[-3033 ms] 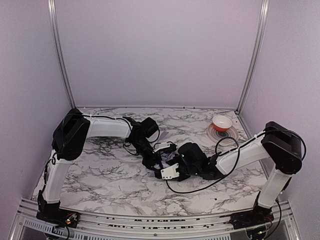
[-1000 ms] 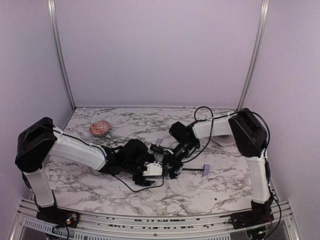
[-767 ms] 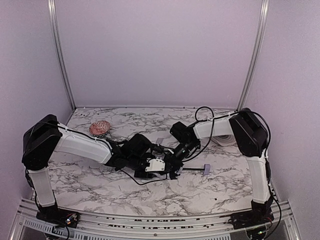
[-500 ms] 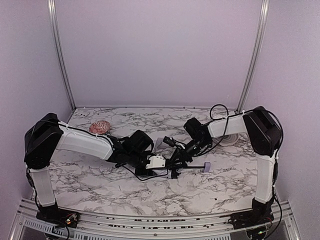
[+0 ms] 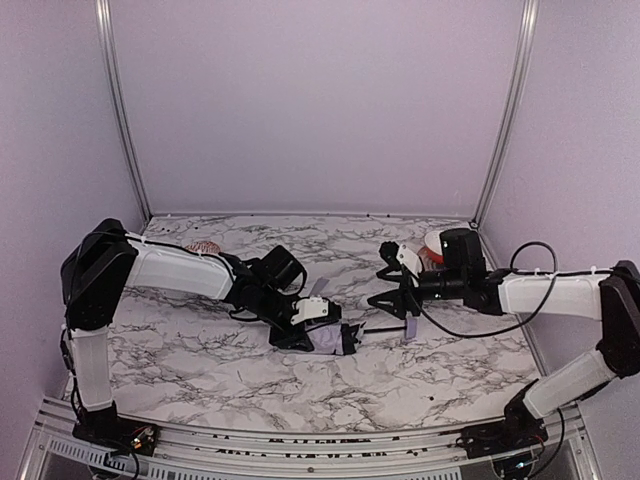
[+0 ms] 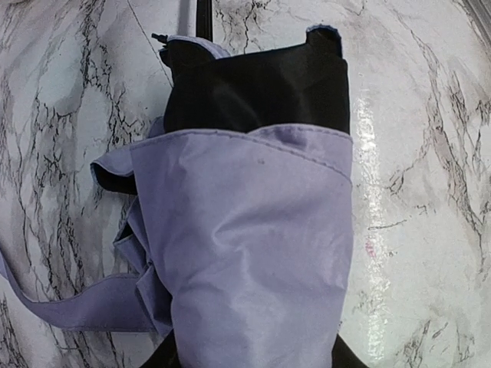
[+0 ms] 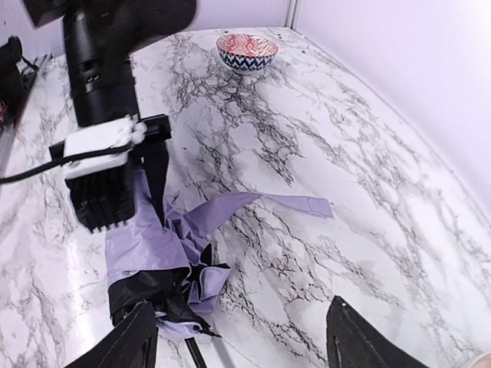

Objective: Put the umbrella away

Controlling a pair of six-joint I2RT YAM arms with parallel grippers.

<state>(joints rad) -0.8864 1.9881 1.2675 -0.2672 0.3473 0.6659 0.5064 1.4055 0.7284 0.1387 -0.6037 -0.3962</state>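
The umbrella (image 5: pixel 332 338) lies folded on the marble table: a lavender fabric bundle with black lining. Its thin black shaft (image 5: pixel 378 328) runs right to the small lavender handle (image 5: pixel 410 329). My left gripper (image 5: pixel 298 334) is shut on the fabric bundle. In the left wrist view the lavender cloth (image 6: pixel 253 253) fills the space between my fingers (image 6: pixel 343 357). My right gripper (image 5: pixel 386 290) is open and empty, just above and behind the shaft. In the right wrist view (image 7: pixel 244 337) the bundle (image 7: pixel 149 245) and its loose strap (image 7: pixel 265 204) lie ahead of the spread jaws.
A red patterned bowl (image 5: pixel 203 247) sits at the back left and also shows in the right wrist view (image 7: pixel 247 50). An orange and white bowl (image 5: pixel 432 246) on plates stands at the back right, behind my right wrist. Lavender walls enclose the table.
My right gripper has drawn back to the right, off the umbrella bundle, and stands open. My left gripper has stayed shut on the fabric and shifted slightly left.
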